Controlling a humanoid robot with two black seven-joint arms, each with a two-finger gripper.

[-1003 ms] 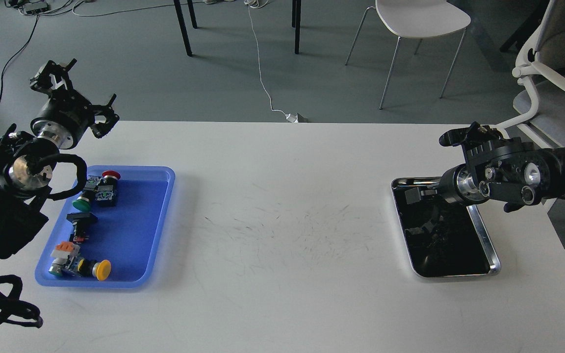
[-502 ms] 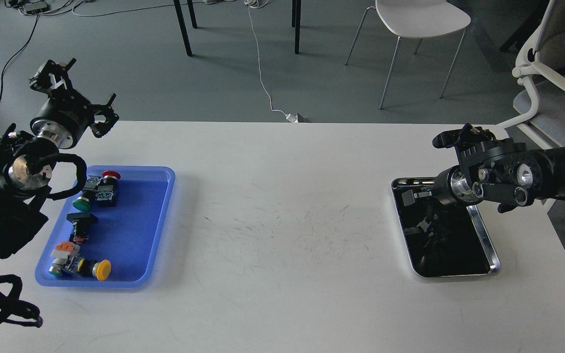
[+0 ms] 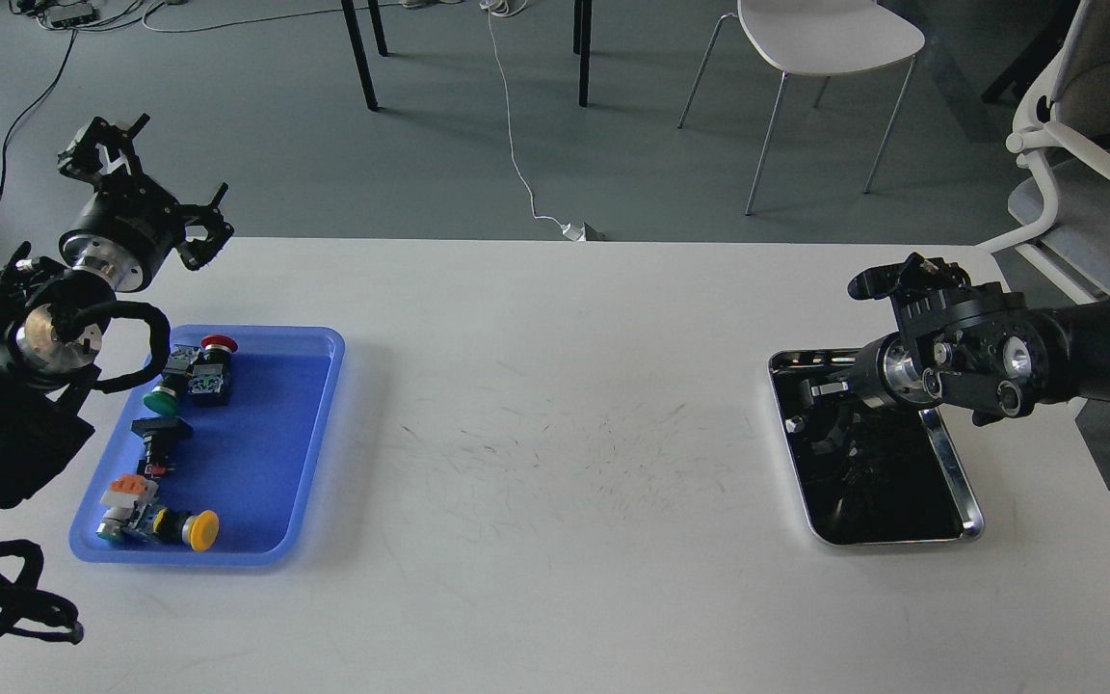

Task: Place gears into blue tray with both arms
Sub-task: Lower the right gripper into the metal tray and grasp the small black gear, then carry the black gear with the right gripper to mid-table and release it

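Here right gripper (image 3: 810,397) hangs over steel tray (image 3: 962,482).

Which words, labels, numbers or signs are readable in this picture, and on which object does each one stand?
None can be read.
The push-button switches in the blue tray show small green-and-white patches, too small and blurred to read.

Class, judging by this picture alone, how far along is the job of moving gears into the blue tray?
Done: nothing visible; the blue tray holds only push-button switches, no gears. In hand: the right gripper reaches into the steel tray; its grasp is unclear. Left: every transfer; the left gripper hangs open beyond the table.
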